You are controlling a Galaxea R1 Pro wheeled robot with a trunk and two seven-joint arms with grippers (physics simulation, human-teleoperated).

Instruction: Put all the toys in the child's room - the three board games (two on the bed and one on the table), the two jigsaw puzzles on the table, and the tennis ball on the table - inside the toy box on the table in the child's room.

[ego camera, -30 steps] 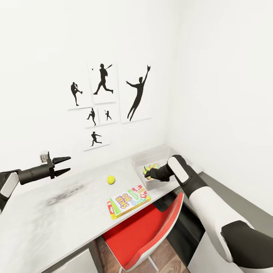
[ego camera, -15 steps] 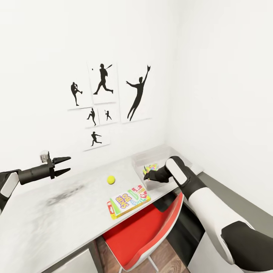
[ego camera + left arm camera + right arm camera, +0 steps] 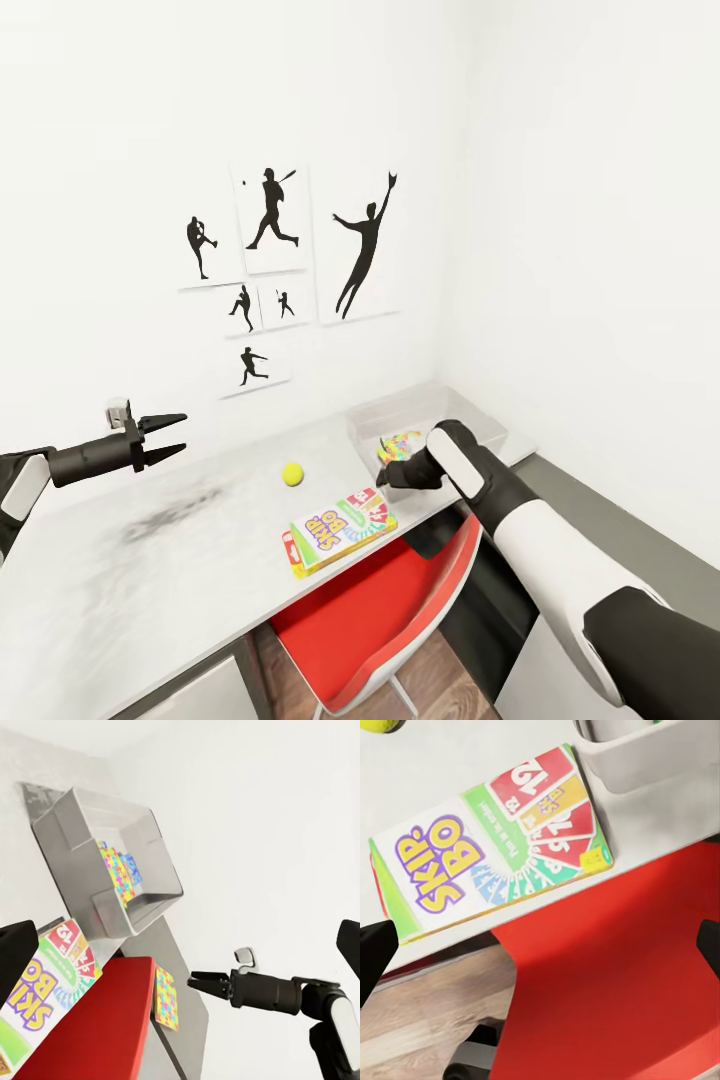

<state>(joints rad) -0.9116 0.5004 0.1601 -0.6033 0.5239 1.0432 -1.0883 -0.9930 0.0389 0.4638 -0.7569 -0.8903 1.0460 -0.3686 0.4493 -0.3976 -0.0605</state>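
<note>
On counter, Skip-Bo game lies flat by the front edge, long axis along it, just below-left of right gripper, jaws spread, empty. Left gripper open, farther off.

Bright, even, nearly shadowless simulator light; wide-angle stretching at edges.
</note>
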